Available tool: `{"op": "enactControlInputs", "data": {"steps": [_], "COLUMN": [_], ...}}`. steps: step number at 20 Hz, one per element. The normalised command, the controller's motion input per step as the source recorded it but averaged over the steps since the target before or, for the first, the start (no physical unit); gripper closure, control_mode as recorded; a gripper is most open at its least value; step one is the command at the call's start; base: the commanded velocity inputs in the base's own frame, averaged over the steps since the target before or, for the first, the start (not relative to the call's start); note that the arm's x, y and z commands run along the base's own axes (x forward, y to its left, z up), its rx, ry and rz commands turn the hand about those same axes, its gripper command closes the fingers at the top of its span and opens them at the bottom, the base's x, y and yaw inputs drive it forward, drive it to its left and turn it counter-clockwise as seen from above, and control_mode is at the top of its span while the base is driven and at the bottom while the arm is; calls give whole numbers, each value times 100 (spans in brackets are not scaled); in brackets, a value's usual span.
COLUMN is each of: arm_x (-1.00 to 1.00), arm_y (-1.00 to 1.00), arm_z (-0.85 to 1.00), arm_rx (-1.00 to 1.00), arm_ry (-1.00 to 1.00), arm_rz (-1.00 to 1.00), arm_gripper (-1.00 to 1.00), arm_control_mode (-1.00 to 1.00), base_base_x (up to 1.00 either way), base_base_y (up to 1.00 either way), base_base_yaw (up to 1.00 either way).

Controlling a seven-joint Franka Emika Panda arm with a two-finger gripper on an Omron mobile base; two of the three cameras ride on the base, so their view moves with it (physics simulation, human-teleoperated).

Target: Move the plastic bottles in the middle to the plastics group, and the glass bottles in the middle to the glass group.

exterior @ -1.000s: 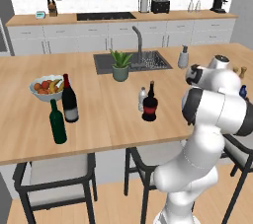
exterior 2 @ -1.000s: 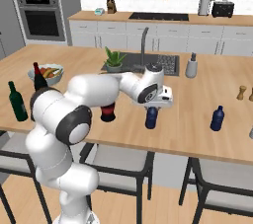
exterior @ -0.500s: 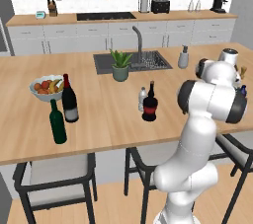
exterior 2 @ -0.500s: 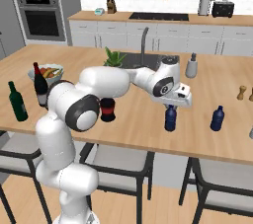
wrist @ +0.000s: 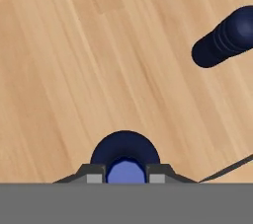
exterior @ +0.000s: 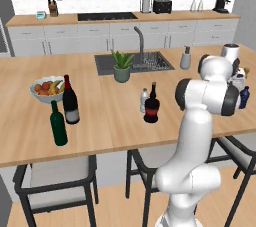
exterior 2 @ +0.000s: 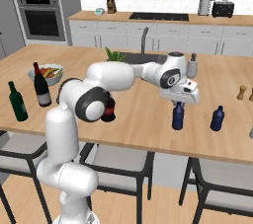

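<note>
My pincer is clenched on the neck of the blue bottle, fingers pressing its cap from both sides; it is held above the counter near the second blue bottle.

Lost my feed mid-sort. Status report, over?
Gripper shut on dark blue bottle, bottle upright above counter. Plastics-group bottle stands just beside. Nothing between.

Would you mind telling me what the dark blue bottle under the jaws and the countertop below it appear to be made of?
The dark blue bottle looks like opaque plastic: uniform colour, soft dull sheen, no see-through. The countertop looks like light wood with a matte finish, judging by its visible grain streaks, though it could be laminate.
</note>
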Motion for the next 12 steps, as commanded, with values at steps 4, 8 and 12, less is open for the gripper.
{"op": "enactControlInputs", "data": {"steps": [4, 8, 12], "arm_x": [-5, 0, 0], "arm_y": [0, -10, -20], "arm_z": [-13, -29, -13], "arm_rx": [4, 0, 0], "arm_ry": [-11, -12, -15], "arm_rz": [0, 0, 0], "arm_gripper": [100, 100, 100], "arm_control_mode": [-100, -100, -100], "base_base_x": [0, 0, 0], "base_base_y": [0, 0, 0], "base_base_yaw": [0, 0, 0]}}
